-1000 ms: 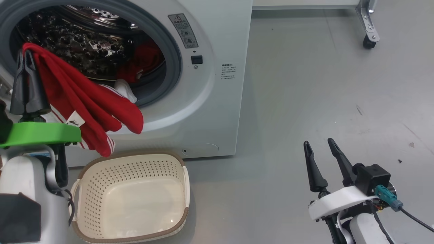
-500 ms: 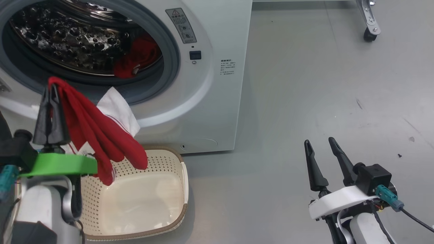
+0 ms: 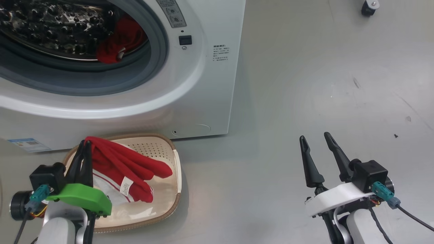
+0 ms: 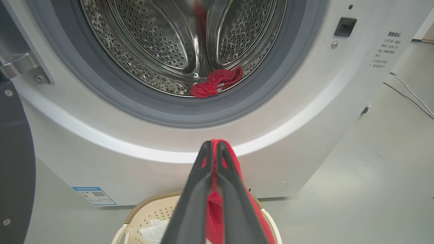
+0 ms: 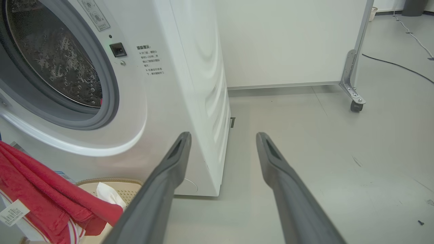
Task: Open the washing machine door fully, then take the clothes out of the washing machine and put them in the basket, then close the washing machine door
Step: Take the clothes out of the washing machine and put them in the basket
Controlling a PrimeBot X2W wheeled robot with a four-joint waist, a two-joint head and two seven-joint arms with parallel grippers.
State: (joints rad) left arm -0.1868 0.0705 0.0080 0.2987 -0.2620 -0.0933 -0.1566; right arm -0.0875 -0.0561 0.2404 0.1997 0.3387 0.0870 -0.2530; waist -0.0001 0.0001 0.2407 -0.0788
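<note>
Looking down on a big white boxy front-loader washing machine standing on a grey floor, mouth uncovered, baring a grey rubber gasket and a perforated steel drum. Catching the washing machine door as a dark panel at the left edge of the left wrist view, swung clear of the opening. Sitting on the floor just in front of the machine, a small cream plastic basket with perforated sides and a brown woven-look rim. Hanging above it, bright red fabric clothes with a white stripe, one end pinched between the closed fingers of the green-backed left gripper at the basket's left rim. Resting low in the drum, a second red piece. Hanging at the lower right over bare floor, the right gripper, fingers spread, gripping nothing. Trying the print: a grey pictogram sticker beside the gasket, a small block of characters further right, a blue label with a square code on the lower front, and a white tag on the garment, all too small for making out. Comparing with half a second ago: head camera tilting lower, and the garment, then dangling from the left gripper above the basket, now hanging lower over it; right gripper keeping its pose.
</note>
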